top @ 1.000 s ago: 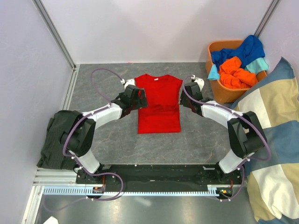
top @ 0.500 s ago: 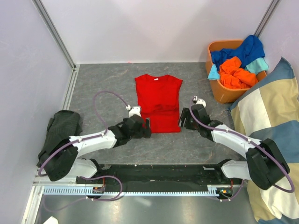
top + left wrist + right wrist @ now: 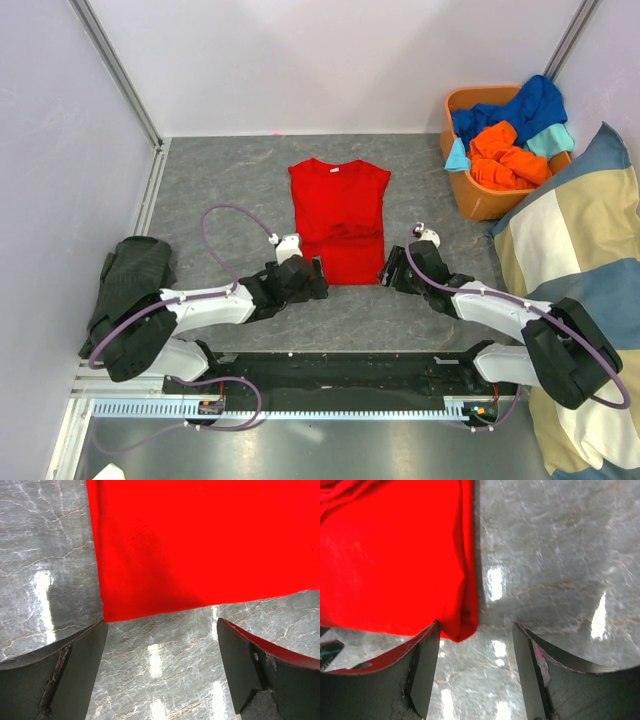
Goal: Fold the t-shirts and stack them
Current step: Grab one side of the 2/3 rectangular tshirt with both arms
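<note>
A grey table (image 3: pixel 230 180) with pale marble-like veins fills the middle. In the wrist views its surface is glossy and throws back bright spots of light. An orange basket (image 3: pixel 480 208) stands at the far right corner, just beside a big blue-and-beige checked cushion (image 3: pixel 585 250) along the right edge. At the left edge lies a dark crumpled bundle (image 3: pixel 125 285), perhaps a cloth or a bag. White walls (image 3: pixel 330 60) with metal posts (image 3: pixel 115 70) close in the space. A perforated metal rail (image 3: pixel 330 408) runs along the near edge.
</note>
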`<action>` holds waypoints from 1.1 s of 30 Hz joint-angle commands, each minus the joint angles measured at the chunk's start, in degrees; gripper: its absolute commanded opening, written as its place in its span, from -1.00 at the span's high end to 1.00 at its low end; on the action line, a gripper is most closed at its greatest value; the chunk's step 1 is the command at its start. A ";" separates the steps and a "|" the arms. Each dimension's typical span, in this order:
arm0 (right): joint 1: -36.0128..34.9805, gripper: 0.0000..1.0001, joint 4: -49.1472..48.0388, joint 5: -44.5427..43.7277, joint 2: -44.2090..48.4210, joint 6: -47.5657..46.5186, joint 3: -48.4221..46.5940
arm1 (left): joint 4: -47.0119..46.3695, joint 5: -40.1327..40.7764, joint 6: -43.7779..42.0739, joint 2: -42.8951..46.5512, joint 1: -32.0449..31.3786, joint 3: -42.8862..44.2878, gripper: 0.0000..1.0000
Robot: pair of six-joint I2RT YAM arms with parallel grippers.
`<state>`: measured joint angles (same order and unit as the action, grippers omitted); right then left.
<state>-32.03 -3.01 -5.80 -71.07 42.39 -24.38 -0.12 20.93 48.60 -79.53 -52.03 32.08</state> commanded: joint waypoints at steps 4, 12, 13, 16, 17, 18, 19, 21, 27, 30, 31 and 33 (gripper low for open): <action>-0.05 -0.33 -4.29 1.76 -4.43 1.38 -1.54 | 6.27 3.77 2.73 1.74 -0.18 -3.07 -1.00; -0.14 -0.07 -4.11 2.55 -4.43 1.73 -1.11 | 6.80 5.88 2.29 1.49 -0.09 -4.04 -1.00; -0.05 -0.04 -4.11 2.46 -4.26 1.73 -0.93 | 6.19 6.14 2.20 0.87 -0.09 -3.69 -1.00; -0.14 0.07 -4.11 2.55 -4.17 1.91 -0.49 | 5.31 6.58 1.50 -2.20 -0.18 -2.20 -0.98; -0.05 0.09 -4.20 2.55 -4.17 1.91 -0.40 | 4.61 6.58 1.06 -3.08 -0.09 -1.93 -0.96; -0.14 0.13 -4.38 2.55 -4.17 1.99 -0.32 | 4.17 6.49 0.97 -3.70 -0.09 -1.32 -0.92; -0.05 0.16 -4.55 2.46 -4.25 2.08 -0.23 | 3.64 6.49 0.88 -4.92 -0.09 -1.14 -0.90; -0.14 0.28 -4.90 2.64 -4.52 2.43 -0.14 | 1.97 6.58 0.45 -5.90 -0.09 -0.70 -0.83; -0.14 0.52 -6.22 3.52 -6.10 2.87 -0.05 | 0.47 6.41 -0.26 -8.63 -0.09 0.71 -0.51; -0.14 0.72 -6.40 3.52 -6.45 2.87 -0.05 | 0.38 6.41 -0.08 -9.24 -0.09 0.53 -0.09; -0.14 0.80 -6.40 3.52 -6.45 2.96 -0.05 | 0.38 6.14 0.00 -9.33 -0.09 0.36 0.10; -0.14 1.00 -6.49 3.43 -6.54 2.87 -0.05 | 0.38 6.06 -0.17 -9.68 -0.09 0.18 0.74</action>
<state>-32.05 -8.36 -2.31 -76.95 45.08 -24.99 -3.11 29.93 47.62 -86.17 -52.03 34.02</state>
